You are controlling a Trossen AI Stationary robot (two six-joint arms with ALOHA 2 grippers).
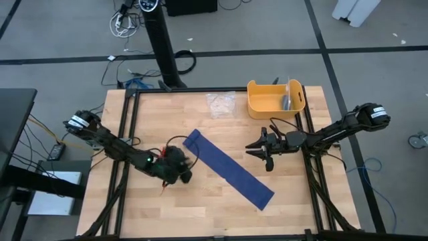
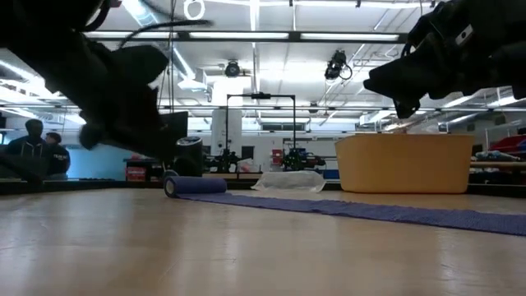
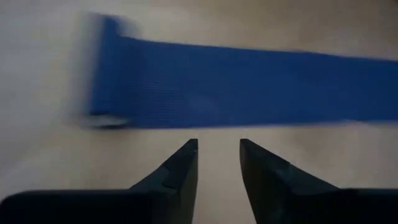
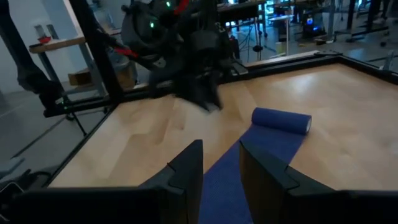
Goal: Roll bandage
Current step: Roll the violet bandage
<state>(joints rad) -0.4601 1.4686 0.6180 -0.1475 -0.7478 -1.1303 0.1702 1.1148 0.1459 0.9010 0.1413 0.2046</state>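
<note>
The dark-blue bandage [image 1: 231, 169] lies flat on the wooden table, running slantwise from the middle toward the near right. Its far-left end is wound into a small roll [image 1: 191, 138], which also shows in the low view [image 2: 195, 185] and in the right wrist view [image 4: 281, 120]. My left gripper [image 1: 186, 167] is open and empty. It hovers just on the near-left side of the band, close to the roll [image 3: 106, 74]. My right gripper [image 1: 255, 148] is open and empty, above the table beside the band's far-right side, with bare table under its fingers.
A yellow plastic tub [image 1: 275, 99] stands at the far right of the table. A clear plastic wrapper [image 1: 221, 104] lies to its left. A black frame [image 1: 127, 134] borders the table. People [image 2: 33, 144] are in the room behind.
</note>
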